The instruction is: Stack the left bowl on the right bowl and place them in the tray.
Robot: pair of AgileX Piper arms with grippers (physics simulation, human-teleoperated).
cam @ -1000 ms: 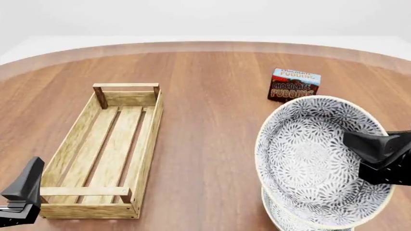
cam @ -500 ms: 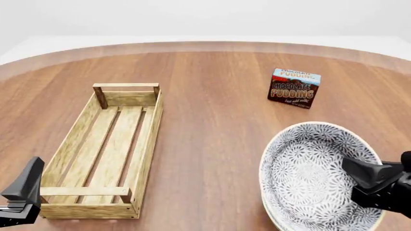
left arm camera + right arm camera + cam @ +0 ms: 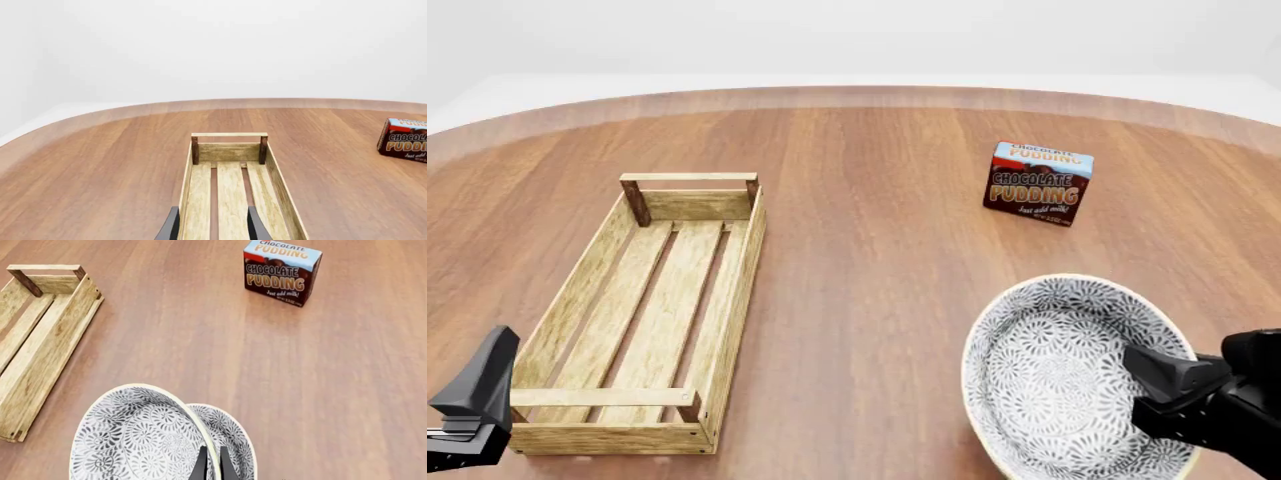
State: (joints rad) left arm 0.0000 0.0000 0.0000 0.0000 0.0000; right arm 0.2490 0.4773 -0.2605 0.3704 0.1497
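Flanking bowls (image 3: 1068, 375) — tray (image 3: 731, 300); pudding box (image 3: 1037, 184)

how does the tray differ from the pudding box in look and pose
The tray is an open, slatted light-wood crate; the pudding box is a closed, dark printed carton. The tray is long and low, lying flat on the table's left side; the pudding box is compact and stands upright on the far right. Both rest on the table, untouched by either end effector.
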